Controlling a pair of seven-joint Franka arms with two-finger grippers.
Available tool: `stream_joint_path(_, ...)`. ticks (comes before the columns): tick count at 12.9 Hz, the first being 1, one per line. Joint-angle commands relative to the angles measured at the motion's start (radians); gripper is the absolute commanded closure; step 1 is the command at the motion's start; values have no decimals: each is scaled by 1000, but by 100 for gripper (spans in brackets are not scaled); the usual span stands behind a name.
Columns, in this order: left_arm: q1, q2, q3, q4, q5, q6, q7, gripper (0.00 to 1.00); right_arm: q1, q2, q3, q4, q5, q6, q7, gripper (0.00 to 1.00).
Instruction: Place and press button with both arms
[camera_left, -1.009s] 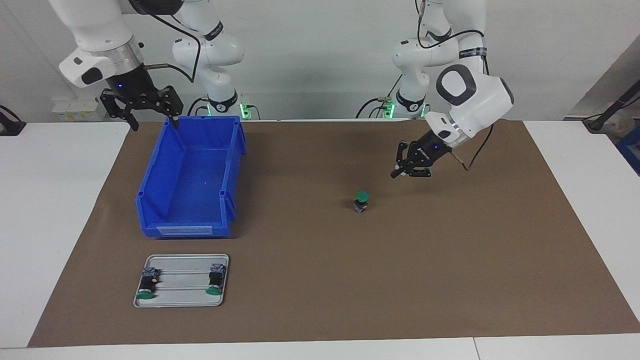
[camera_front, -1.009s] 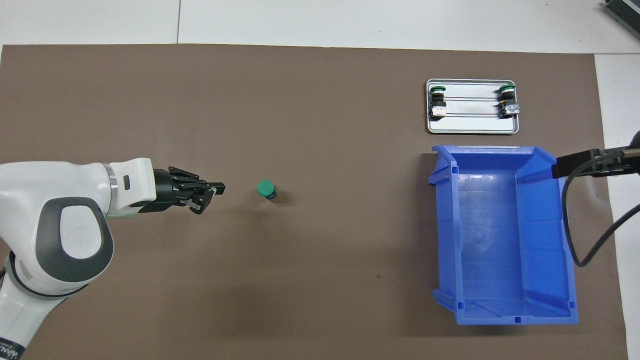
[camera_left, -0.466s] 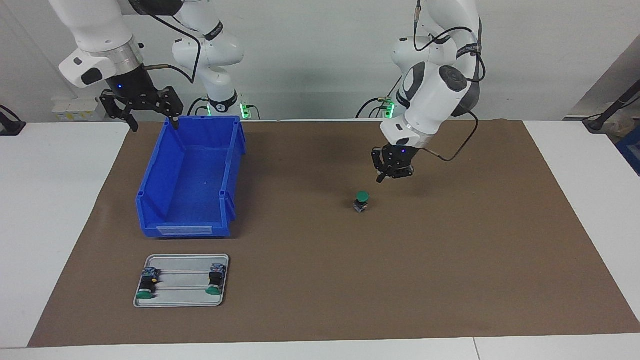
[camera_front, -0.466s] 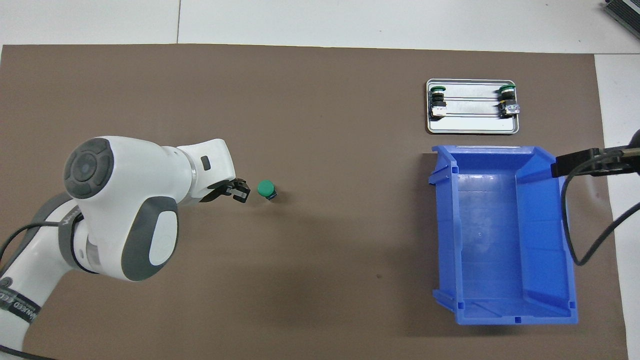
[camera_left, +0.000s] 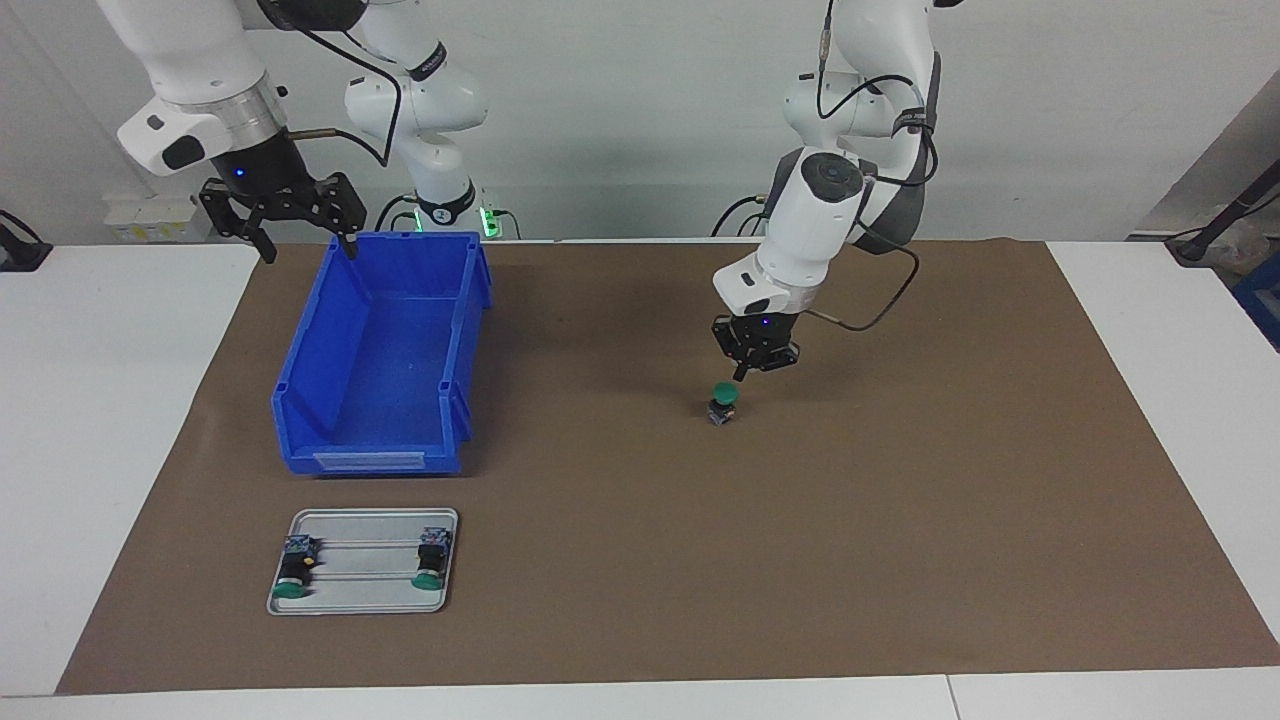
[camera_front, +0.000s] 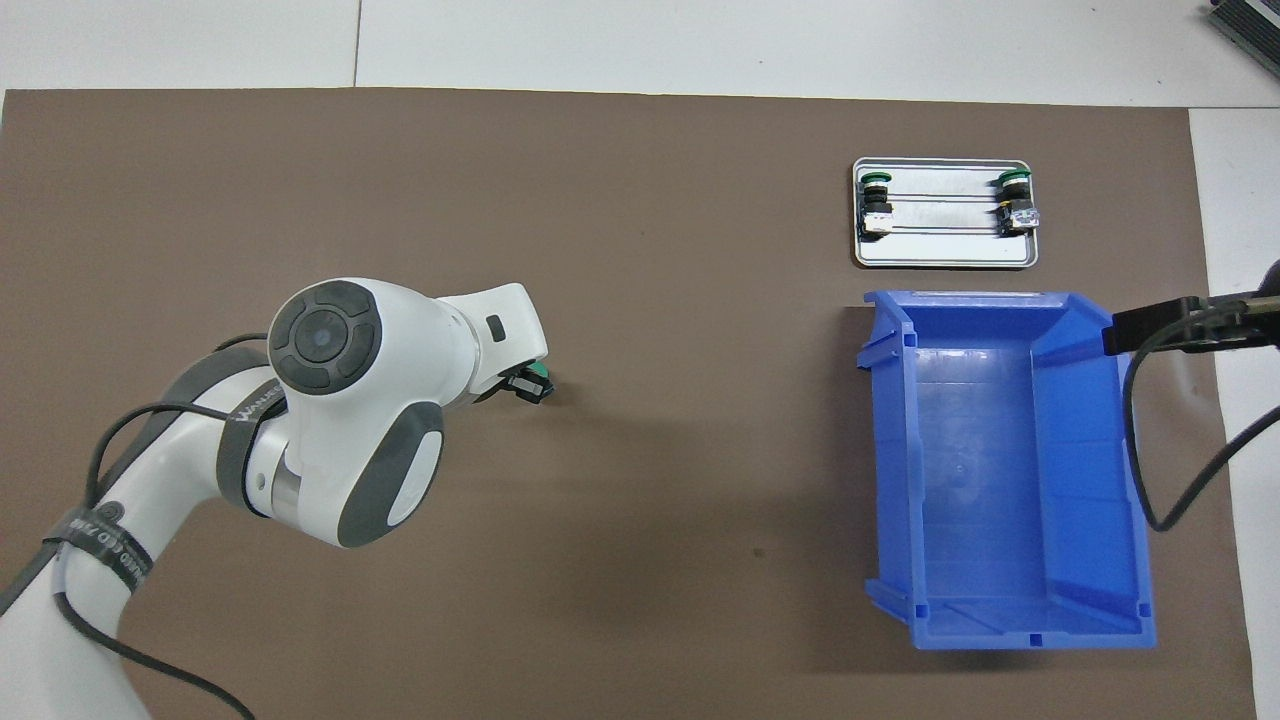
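Button (camera_left: 723, 402) stands upright on the brown mat (camera_left: 900, 520) near mid-worktop, green cap up, black body and blue-grey base below. Left pincer (camera_left: 738, 378) points down directly over the cap, fingertips together, just above it; whether it touches the cap cannot be told. In the overhead view the left arm's wrist covers most of the button, with only a sliver of green cap showing at about 3 o'clock of the wrist. Blue bin (camera_left: 380, 350) sits at about 9 o'clock from the button in the facing view, toward the right arm's end of the worktop. Right pincer (camera_left: 300, 245) hangs with fingers apart over the bin's end nearest the metal tray, holding nothing; that arm waits. Metal tray (camera_left: 365, 595) lies at 6 o'clock from the bin in the facing view, carrying two more buttons (camera_left: 292, 572) lying on their sides, one at each end.
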Motion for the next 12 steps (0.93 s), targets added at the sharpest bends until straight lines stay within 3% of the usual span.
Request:
stream_joint_path(1,-23,44,13,25,38,7,-30,100,-1,-17,3,-13,-1,-6,11,0)
stream_joint_path(7,-43,103,13,16,39,48,-47,100,-1,-17,3,-13,-1,-6,11,0)
stream_joint_path(12,-45,104,16,33,39,33,-65,100,-2,-17,3,-13,-2,-6,11,0)
